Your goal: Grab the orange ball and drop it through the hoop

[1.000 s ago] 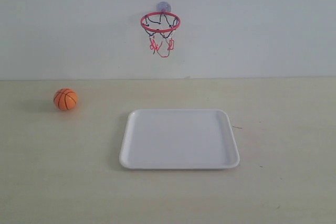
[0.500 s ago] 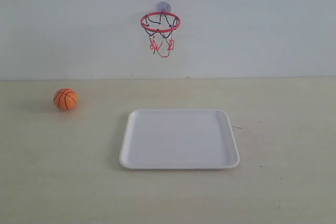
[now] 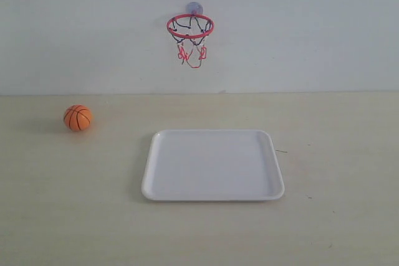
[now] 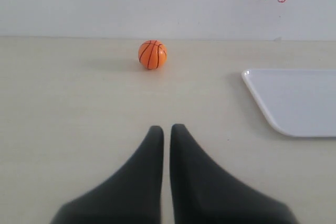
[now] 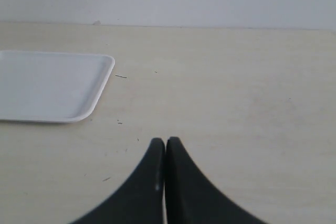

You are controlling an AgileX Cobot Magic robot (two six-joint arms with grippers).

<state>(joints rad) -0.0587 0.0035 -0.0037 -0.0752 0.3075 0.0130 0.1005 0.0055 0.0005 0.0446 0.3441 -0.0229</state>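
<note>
Far left on the pale table [image 3: 349, 154], a small orange toy basketball [image 3: 78, 118] rests alone, well apart from the black left gripper [image 4: 164, 129], whose jaws are nearly together and empty. At centre, a red-ringed netted hoop [image 3: 190, 27] hangs above a white rectangular tray [image 3: 212, 134]. The black right gripper [image 5: 165, 141] is pinched closed on nothing. A glancing nudge could roll the ball away.

A white rectangular tray [image 3: 212, 165] with rounded corners lies flat on the pale beige table [image 3: 336, 154], about midway between left and right. A thin dark fleck [image 3: 282, 151] lies just right of its far right corner. A whitish wall [image 3: 312, 29] rises along the table's far edge.
</note>
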